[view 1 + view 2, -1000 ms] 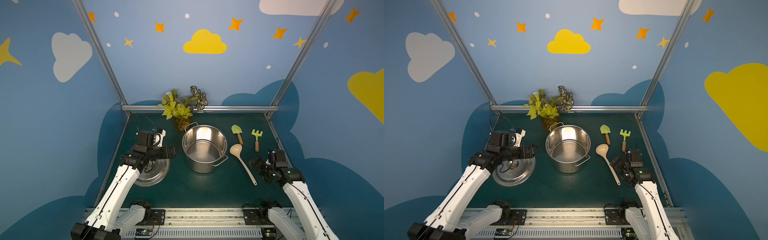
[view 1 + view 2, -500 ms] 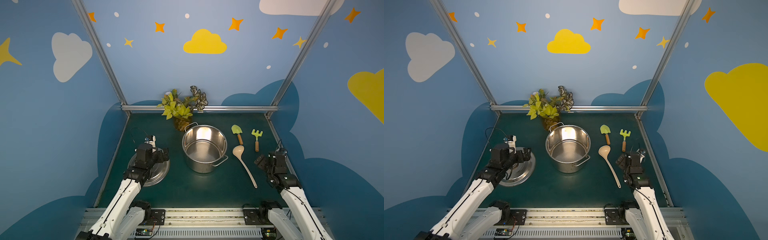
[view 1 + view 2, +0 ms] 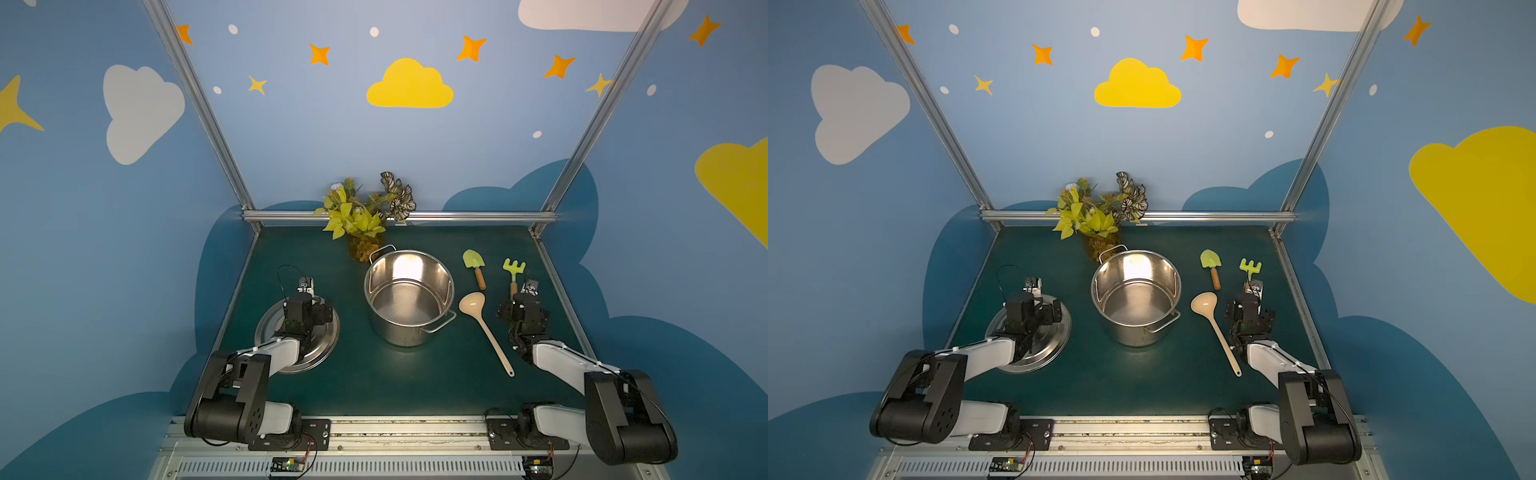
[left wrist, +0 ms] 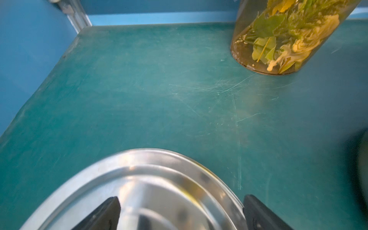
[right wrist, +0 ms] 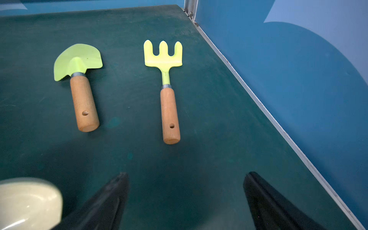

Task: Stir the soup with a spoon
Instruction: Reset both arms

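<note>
Mid-table (image 3: 374, 386): steel pot (image 3: 409, 299), upright, uncovered, no soup discernible inside; just R of it, cream ladle (image 3: 487, 332) flat on surface, bowl toward back wall, handle toward front, untouched. Over lid (image 3: 324, 345) at L: left gripper (image 4: 181, 199), fingers wide apart, empty. Beside ladle's R side, short of trowel (image 5: 79, 83) & rake (image 5: 167, 93): right gripper (image 5: 187, 175), fingers likewise spread, holding nothing.

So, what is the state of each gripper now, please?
Left gripper: open, holding nothing, over the lid.
Right gripper: open, holding nothing.
</note>
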Motion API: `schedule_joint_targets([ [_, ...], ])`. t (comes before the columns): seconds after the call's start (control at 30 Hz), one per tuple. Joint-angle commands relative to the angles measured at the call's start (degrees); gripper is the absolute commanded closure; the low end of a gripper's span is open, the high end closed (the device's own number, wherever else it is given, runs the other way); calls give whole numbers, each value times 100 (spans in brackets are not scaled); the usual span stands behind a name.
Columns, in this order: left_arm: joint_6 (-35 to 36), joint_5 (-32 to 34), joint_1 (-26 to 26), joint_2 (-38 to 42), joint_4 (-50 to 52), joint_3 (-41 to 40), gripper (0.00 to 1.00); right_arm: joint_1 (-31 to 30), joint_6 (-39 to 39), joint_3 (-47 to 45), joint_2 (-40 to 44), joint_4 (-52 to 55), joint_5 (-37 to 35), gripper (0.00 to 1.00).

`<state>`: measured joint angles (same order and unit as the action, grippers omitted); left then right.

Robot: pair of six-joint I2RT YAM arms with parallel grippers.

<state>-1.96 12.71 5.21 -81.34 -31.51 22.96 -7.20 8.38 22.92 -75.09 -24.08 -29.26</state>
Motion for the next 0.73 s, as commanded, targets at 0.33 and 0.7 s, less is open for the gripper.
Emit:
schedule_joint_targets([
  [0.33,731,-632,76,-808,-2066,-164,0,250,-716,219,-893,-1324,886,4],
  [0.7,766,-718,51,-888,-2303,-218,0,259,-738,233,-887,-1286,939,4],
])
